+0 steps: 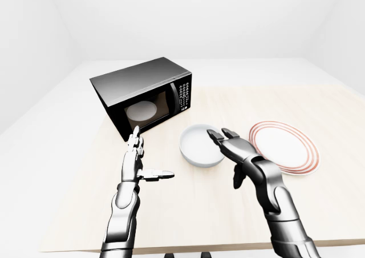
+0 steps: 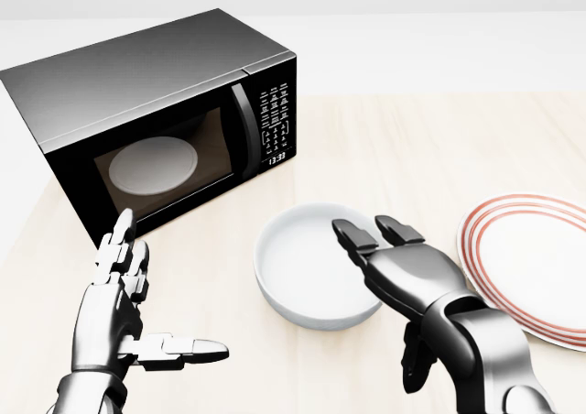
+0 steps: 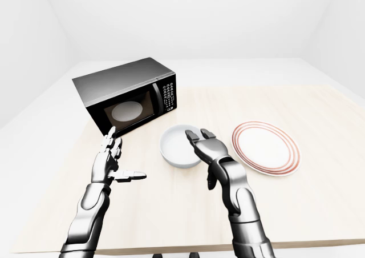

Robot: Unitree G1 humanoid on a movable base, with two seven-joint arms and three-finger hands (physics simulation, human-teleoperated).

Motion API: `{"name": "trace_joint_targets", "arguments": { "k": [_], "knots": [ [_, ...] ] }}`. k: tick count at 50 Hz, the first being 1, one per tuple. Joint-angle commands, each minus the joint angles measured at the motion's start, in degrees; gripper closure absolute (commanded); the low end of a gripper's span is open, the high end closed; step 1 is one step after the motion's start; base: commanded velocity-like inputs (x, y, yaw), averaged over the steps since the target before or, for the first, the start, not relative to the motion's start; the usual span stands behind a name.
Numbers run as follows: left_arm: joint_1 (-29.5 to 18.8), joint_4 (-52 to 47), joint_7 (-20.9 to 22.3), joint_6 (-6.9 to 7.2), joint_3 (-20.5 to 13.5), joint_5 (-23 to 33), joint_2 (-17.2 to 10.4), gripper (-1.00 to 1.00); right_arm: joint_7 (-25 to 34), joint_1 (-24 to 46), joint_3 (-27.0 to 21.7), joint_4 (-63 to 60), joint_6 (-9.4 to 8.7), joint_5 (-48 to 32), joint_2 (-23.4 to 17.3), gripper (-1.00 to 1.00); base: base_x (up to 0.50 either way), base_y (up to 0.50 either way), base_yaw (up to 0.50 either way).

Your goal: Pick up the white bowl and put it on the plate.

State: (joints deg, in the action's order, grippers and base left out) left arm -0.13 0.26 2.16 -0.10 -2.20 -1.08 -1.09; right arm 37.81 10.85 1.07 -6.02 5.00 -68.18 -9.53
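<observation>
The white bowl (image 2: 298, 269) sits upright on the light wooden table (image 2: 412, 139), near the middle of the head view. Right of it lies the white plate (image 2: 540, 267) with red rings at its rim. My right hand (image 2: 385, 299) is open, palm down. Two fingers (image 2: 352, 235) reach over the bowl's right rim, and the thumb hangs outside the bowl, below it in the picture. My left hand (image 2: 169, 286) is open at the lower left, thumb pointing right, well apart from the bowl and holding nothing.
A black microwave (image 2: 156, 112) with its door closed stands at the upper left, a white turntable (image 2: 153, 165) showing through its window. The table's near edge (image 1: 199, 248) runs along the bottom of the left-eye view.
</observation>
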Motion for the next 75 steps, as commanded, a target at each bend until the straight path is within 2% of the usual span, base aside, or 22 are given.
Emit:
{"name": "trace_joint_targets", "arguments": {
  "k": [1,28,55,75],
  "knots": [
    [0.0,0.0,0.0,0.0,0.0,0.0,0.0,-1.0,2.2,0.6,1.5,0.4,0.0,-0.1,1.1,-1.0,0.0,0.0,0.0],
    [0.0,0.0,0.0,0.0,0.0,0.0,0.0,-1.0,-1.4,0.6,3.0,6.3,0.0,-1.6,1.7,-1.0,0.0,0.0,0.0],
    [0.0,0.0,0.0,0.0,0.0,0.0,0.0,-1.0,-3.4,4.4,3.9,11.2,0.0,-2.2,2.4,-1.0,0.0,0.0,0.0],
    [0.0,0.0,0.0,0.0,0.0,0.0,0.0,-1.0,-7.3,7.3,5.4,18.2,0.0,-4.2,3.3,-1.0,0.0,0.0,0.0]
  ]
}}
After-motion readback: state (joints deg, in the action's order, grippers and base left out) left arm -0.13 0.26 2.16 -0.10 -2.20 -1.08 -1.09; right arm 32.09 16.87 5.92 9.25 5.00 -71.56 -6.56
